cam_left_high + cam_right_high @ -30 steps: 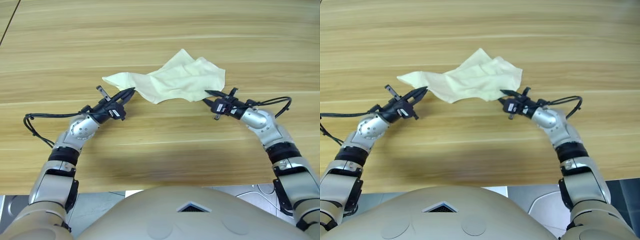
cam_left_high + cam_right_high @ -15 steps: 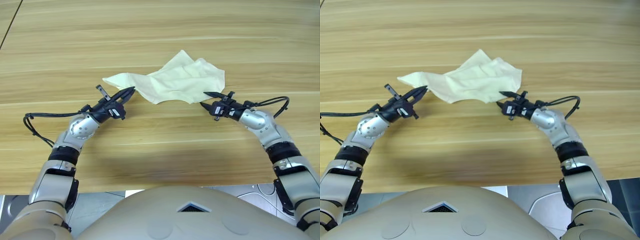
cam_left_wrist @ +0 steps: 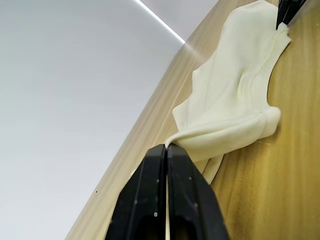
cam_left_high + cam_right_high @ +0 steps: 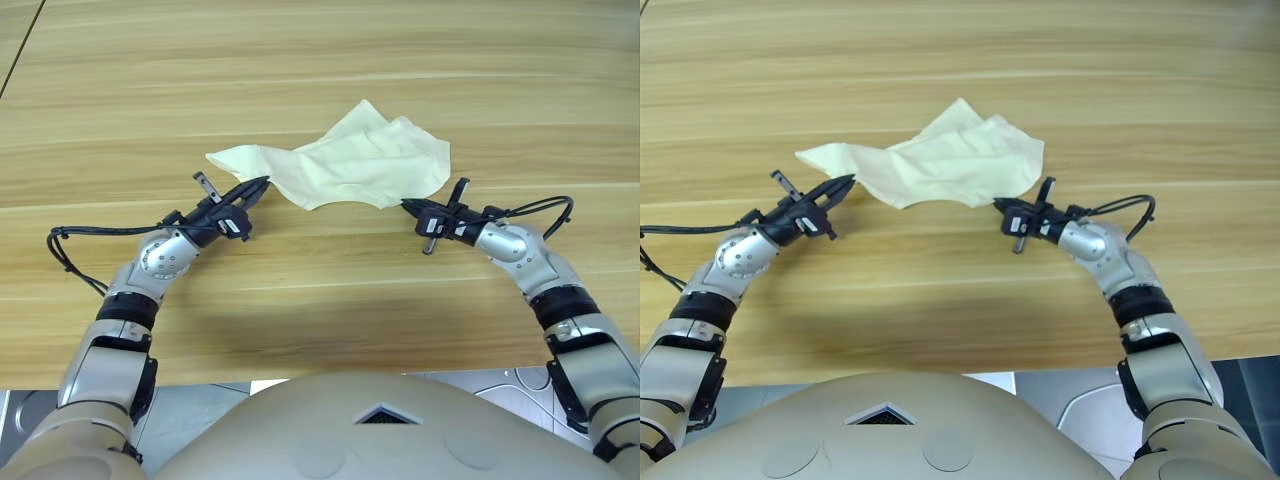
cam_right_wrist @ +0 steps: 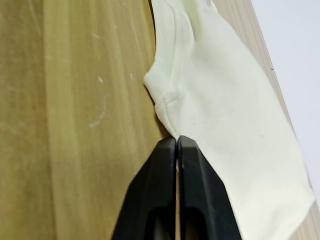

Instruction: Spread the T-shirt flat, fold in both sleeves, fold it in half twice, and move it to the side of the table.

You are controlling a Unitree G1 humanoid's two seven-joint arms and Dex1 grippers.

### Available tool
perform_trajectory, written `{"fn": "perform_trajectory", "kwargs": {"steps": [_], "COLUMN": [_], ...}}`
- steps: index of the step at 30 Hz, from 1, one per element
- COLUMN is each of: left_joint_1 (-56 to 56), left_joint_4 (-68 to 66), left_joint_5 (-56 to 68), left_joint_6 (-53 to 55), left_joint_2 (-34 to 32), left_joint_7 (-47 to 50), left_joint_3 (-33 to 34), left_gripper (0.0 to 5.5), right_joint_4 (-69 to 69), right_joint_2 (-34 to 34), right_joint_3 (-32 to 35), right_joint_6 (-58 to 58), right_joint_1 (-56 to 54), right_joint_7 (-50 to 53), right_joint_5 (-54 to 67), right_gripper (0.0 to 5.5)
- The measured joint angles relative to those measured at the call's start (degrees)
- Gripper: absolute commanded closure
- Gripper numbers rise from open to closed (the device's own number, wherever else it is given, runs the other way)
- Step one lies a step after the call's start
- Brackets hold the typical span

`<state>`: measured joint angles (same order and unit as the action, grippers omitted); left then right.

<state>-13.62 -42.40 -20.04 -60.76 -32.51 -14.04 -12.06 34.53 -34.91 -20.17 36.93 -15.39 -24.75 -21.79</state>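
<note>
The T-shirt, pale yellow and crumpled, is seen lying on the wooden table, near its middle, in front of the robot. It is not spread flat: folds and raised ridges are shown across it in both eye views.

The left gripper is placed at the shirt's near left edge, and the right gripper at its near right corner. From the eye views alone, little can be told of how the fingers stand.

More is given by the wrist views. In the left wrist view the two black fingers are seen pressed together with no gap at the tips. A fold of the cloth is drawn up into a point exactly where they meet, so a pinch of the shirt is held there. At the far corner of the shirt in that view, the dark tip of the right gripper is also shown touching the cloth.

In the right wrist view the fingers are likewise closed flat against each other. Their tips are met by the hemmed corner of the shirt, and a bit of the cloth is caught between them. Fine scratches on the wood beside that corner are shown here and not from above.
</note>
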Motion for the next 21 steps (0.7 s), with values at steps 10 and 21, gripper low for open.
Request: {"fn": "perform_trajectory", "kwargs": {"steps": [10,21], "left_joint_1": [-3.15,28.07], "left_joint_4": [9.57,56.11], "left_joint_5": [9.04,51.46], "left_joint_6": [-0.21,4.26], "left_joint_2": [-7.16,-31.61], "left_joint_7": [-5.11,-26.66], "left_joint_3": [3.29,34.87], "left_gripper": [5.50,5.50], "right_joint_4": [-9.15,-52.06], "right_joint_2": [-3.47,-19.31], "right_joint_3": [10.23,44.82], "right_joint_6": [1.09,12.91], "right_joint_1": [-2.01,32.70], "right_joint_7": [1.13,-30.31], "right_joint_5": [9.01,61.14], "right_gripper": [5.48,5.48]}}
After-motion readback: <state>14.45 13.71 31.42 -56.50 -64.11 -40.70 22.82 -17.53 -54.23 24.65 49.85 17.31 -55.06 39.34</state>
